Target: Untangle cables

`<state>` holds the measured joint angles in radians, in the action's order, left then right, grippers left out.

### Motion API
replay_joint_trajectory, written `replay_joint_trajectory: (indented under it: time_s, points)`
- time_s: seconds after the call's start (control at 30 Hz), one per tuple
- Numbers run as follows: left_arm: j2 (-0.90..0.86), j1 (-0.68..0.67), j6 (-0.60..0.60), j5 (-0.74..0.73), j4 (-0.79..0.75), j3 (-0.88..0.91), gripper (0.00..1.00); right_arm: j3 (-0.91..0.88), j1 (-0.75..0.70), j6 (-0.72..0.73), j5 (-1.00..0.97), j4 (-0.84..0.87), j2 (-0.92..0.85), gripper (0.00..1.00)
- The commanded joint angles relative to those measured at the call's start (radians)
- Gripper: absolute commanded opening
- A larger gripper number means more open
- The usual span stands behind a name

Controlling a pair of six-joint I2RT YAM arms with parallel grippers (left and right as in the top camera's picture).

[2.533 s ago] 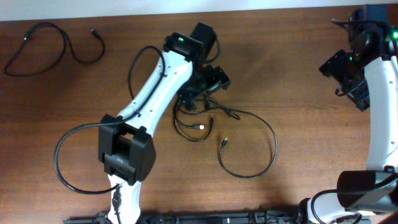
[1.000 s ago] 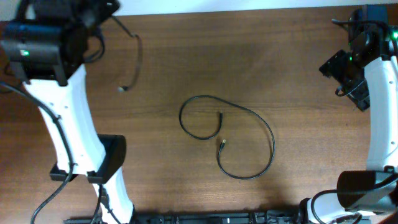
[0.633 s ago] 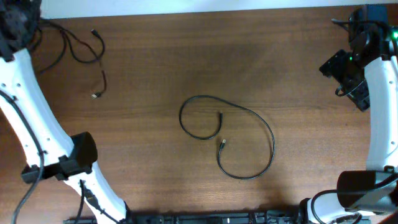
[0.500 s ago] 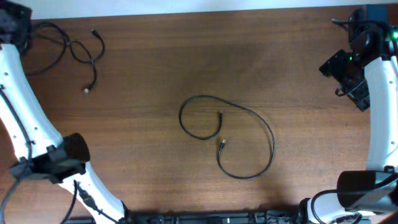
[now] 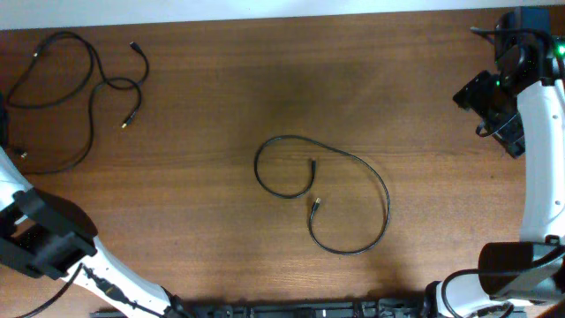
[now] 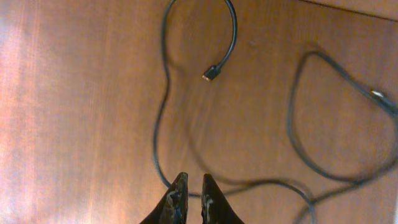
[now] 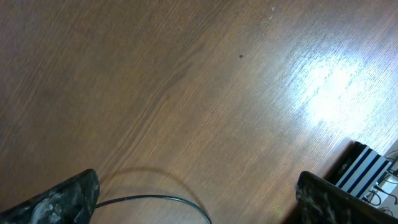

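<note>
brown wooden table (image 5: 221, 79) fills every view. at its far left corner two cords (image 5: 104, 82) lie loose and sprawled, crossing each other in at least one place. the left arm (image 5: 40, 238) stands at the near left edge, closest to this pair. in its wrist view the left gripper (image 6: 191, 190) hangs over them with the jaws almost pressed together, only a thin slit between. a cord strand (image 6: 160, 112) comes down from the far side, bends, and passes right at the fingertips, running left to right there. i cannot tell whether it is nipped or merely lies beneath.

in the middle of the table the third cable (image 5: 388, 208) lies alone in an open s-curve, well apart from the pair and from both arms, with its two ends near each other. at the far right the right gripper (image 7: 196, 199) has its jaws spread wide, holding nothing.

as i judge it, what is left is the crossing at the far left, and the left arm is much the nearer. a pull would best go along the strand's axis, away from its neighbour.
</note>
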<state>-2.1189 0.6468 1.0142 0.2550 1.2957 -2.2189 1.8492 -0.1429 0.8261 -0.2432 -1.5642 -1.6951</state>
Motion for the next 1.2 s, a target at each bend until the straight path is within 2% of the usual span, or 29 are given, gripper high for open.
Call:
replay_joint_trajectory:
  time_s: [0.0,0.03,0.1,0.2,0.23,0.37,0.43,0.53,0.57,0.6,0.67,0.73,0.87,0.93,1.07,1.17]
  points:
    - [0.004,0.005,-0.051,0.08,-0.076,0.092,0.0,0.001,-0.002,-0.007,-0.016,-0.002,0.005,0.98]
    - [0.004,0.004,-0.113,0.066,-0.112,0.127,0.01,0.001,-0.002,-0.007,-0.016,-0.002,0.005,0.98]
    - [0.003,0.003,-0.138,-0.017,-0.15,0.203,0.2,0.001,-0.002,-0.007,-0.016,-0.002,0.005,0.98]
    - [-0.002,0.003,-0.137,-0.079,-0.171,0.285,0.65,0.001,-0.002,-0.007,-0.016,-0.002,0.005,0.98]
    - [-0.006,0.003,-0.137,-0.08,-0.174,0.312,0.87,0.001,-0.002,-0.007,-0.016,-0.002,0.005,0.98]
    - [-0.034,0.003,-0.138,-0.088,-0.206,0.373,0.99,0.001,-0.002,-0.007,-0.016,-0.002,0.005,0.98]
    - [-0.06,0.003,-0.138,-0.089,-0.207,0.375,0.98,0.001,-0.002,-0.007,-0.016,-0.002,0.005,0.98]
    - [-0.104,0.003,-0.225,-0.114,-0.238,0.377,0.99,0.001,-0.002,-0.007,-0.016,-0.002,0.005,0.98]
    - [-0.123,0.003,-0.257,-0.121,-0.253,0.377,0.89,0.001,-0.002,-0.007,-0.016,-0.002,0.005,0.98]
    - [-0.134,0.003,-0.257,-0.121,-0.253,0.377,0.63,0.001,-0.002,-0.007,-0.016,-0.002,0.005,0.98]
    - [-0.157,0.003,-0.257,-0.121,-0.253,0.377,0.23,0.001,-0.002,-0.007,-0.016,-0.002,0.005,0.98]
    - [-0.157,0.003,-0.32,-0.129,-0.272,0.377,0.0,0.001,-0.002,-0.007,-0.016,-0.002,0.005,0.98]
    - [-0.157,-0.009,-0.609,-0.234,-0.328,0.377,0.0,0.001,-0.002,-0.007,-0.016,-0.002,0.005,0.99]
    - [-0.157,-0.018,-0.692,-0.234,-0.354,0.377,0.0,0.001,-0.002,-0.007,-0.016,-0.002,0.005,0.98]
    - [-0.157,-0.024,-0.716,-0.203,-0.354,0.377,0.0,0.001,-0.002,-0.007,-0.016,-0.002,0.005,0.98]
    - [-0.157,-0.017,-0.599,-0.098,-0.317,0.377,0.0,0.001,-0.002,-0.007,-0.016,-0.002,0.005,0.98]
